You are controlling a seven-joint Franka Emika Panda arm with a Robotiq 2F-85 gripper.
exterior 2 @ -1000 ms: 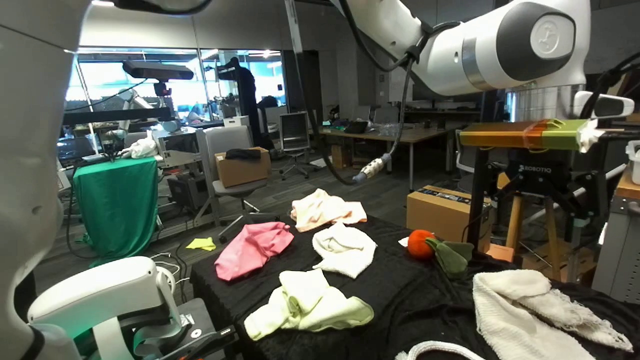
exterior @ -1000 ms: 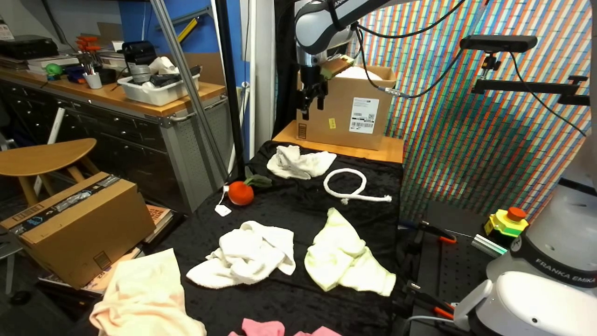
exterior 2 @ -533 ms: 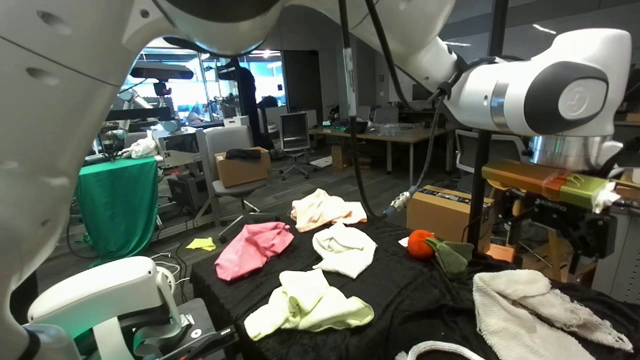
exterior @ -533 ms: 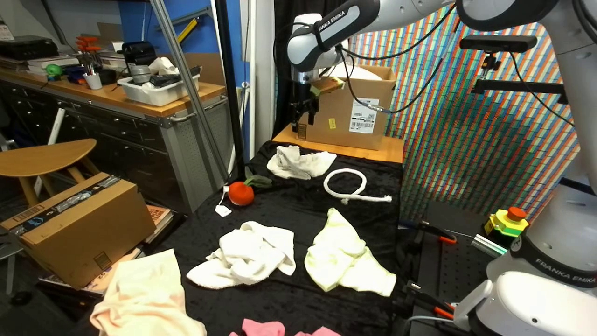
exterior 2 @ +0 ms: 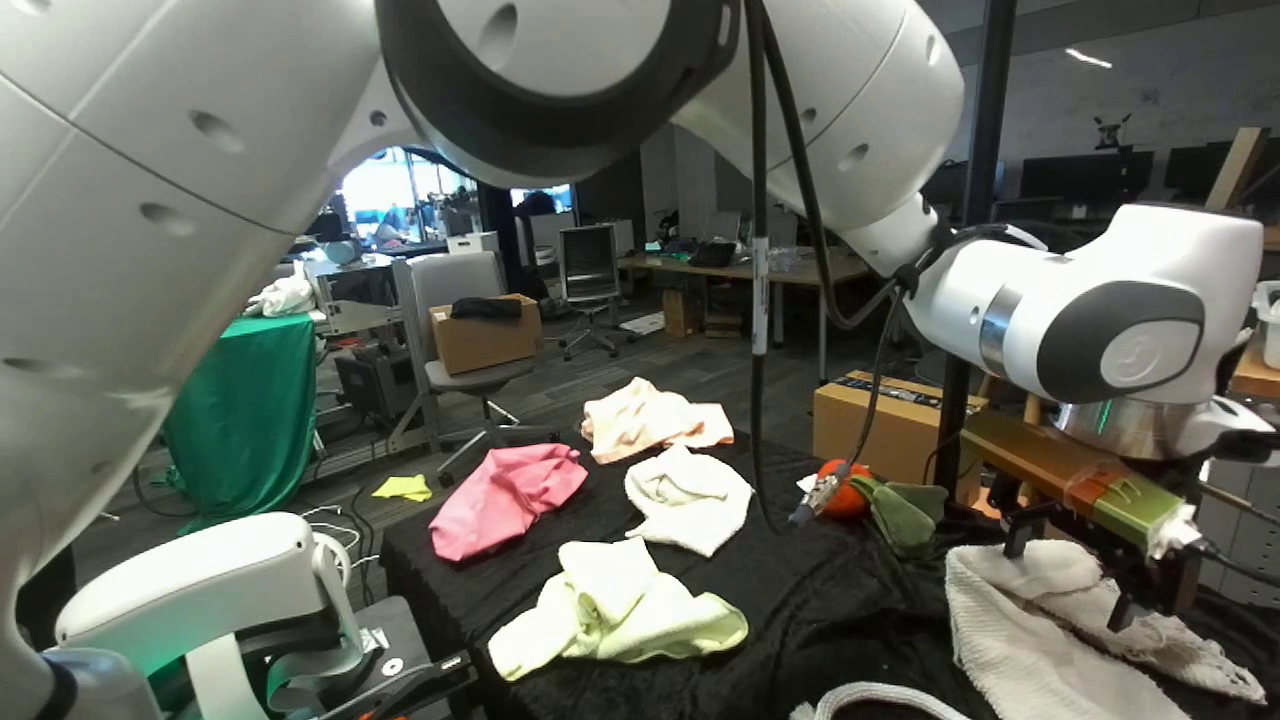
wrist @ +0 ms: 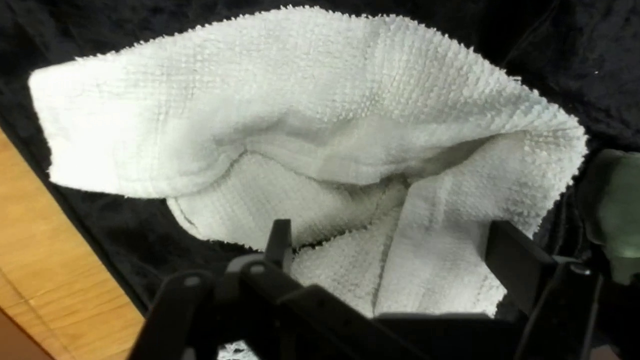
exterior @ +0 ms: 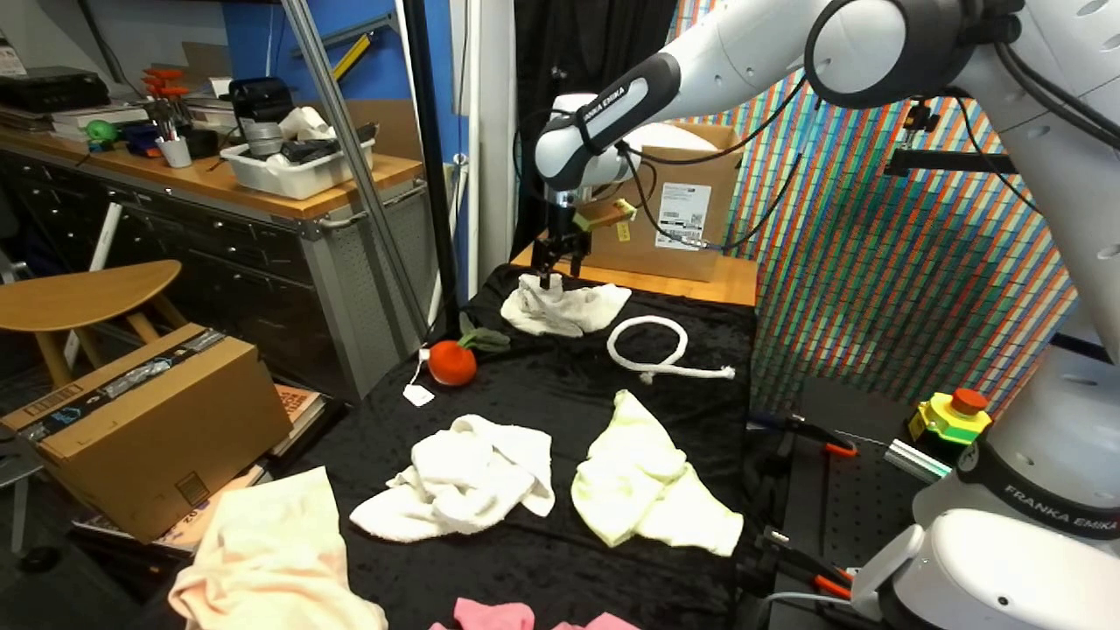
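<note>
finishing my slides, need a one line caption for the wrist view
Open gripper over a crumpled white cloth on black fabric, with a wooden surface at lower left.

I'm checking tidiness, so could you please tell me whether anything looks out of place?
Yes: in an exterior view a yellow scrap, possibly cloth, appears to lie on the floor, while the pink cloth lies on the black table covering. The white cloth below the open gripper is crumpled, but nothing looks spilled.
</note>
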